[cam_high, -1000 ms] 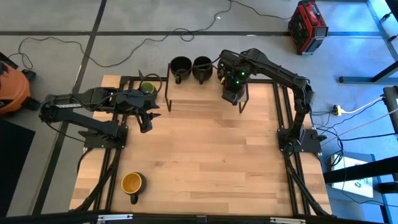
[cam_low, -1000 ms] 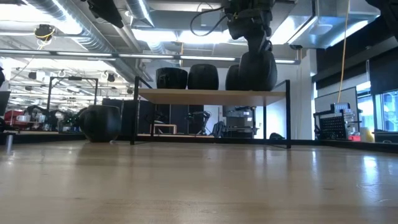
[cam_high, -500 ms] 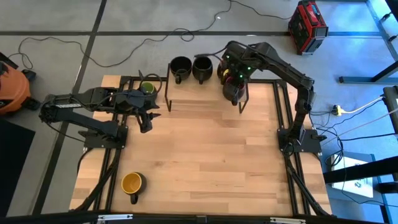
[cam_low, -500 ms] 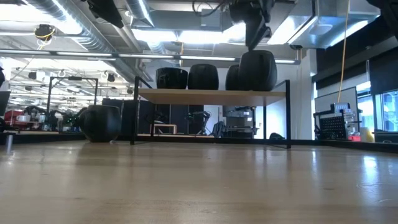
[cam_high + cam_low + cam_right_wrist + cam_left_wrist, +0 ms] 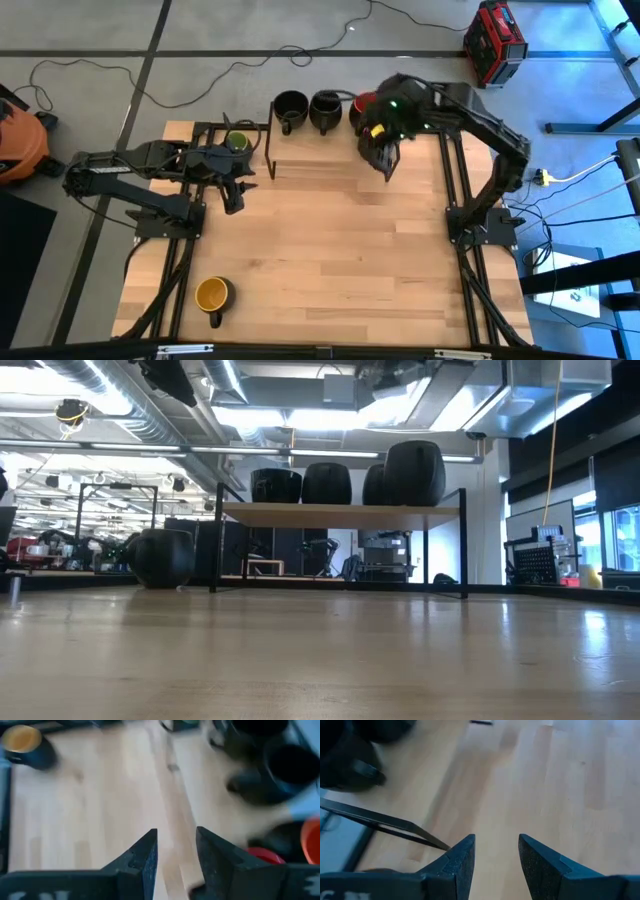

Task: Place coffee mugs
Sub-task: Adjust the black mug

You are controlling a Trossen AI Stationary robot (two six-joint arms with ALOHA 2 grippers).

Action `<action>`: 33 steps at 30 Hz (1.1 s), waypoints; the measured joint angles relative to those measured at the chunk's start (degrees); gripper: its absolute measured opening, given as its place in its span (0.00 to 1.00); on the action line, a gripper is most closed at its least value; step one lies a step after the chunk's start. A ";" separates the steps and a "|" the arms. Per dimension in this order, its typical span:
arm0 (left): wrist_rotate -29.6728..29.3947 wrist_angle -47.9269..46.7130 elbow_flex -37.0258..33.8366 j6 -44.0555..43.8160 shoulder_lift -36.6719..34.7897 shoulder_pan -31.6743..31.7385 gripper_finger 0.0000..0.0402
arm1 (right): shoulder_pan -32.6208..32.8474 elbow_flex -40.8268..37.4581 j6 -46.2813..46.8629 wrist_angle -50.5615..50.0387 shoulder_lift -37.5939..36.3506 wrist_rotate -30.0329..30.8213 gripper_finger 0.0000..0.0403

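Red-lined mugs half hidden beneath right gripper in high view, upper centre. Clearer in right wrist view: fingers parted, empty. Left gripper likewise parted, empty.

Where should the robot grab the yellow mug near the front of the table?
Probably by the rim. The yellow mug stands upright, mouth open upward, so a gripper could come straight down with one finger inside and one outside the wall, on the side away from its handle, which points toward the table's near edge.

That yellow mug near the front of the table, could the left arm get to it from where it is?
Probably yes. The yellow mug stands alone on bare wood on the left arm's side, and the left gripper is open and empty, with nothing between them.
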 joint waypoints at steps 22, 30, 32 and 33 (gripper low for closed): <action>11.02 -1.37 -6.87 -20.25 3.50 -21.79 0.36 | 29.87 -22.87 13.04 13.31 -10.70 24.32 0.30; 19.51 -1.37 -5.14 -26.86 12.41 -28.25 0.36 | 38.97 -51.28 28.17 30.58 -23.07 28.70 0.30; 21.03 -1.57 -3.48 -28.85 14.43 -29.47 0.36 | 41.22 -57.59 31.79 37.13 -24.96 29.66 0.30; 21.72 -1.58 -2.62 -29.90 15.26 -30.10 0.36 | 42.41 -60.30 33.45 40.17 -25.54 30.31 0.30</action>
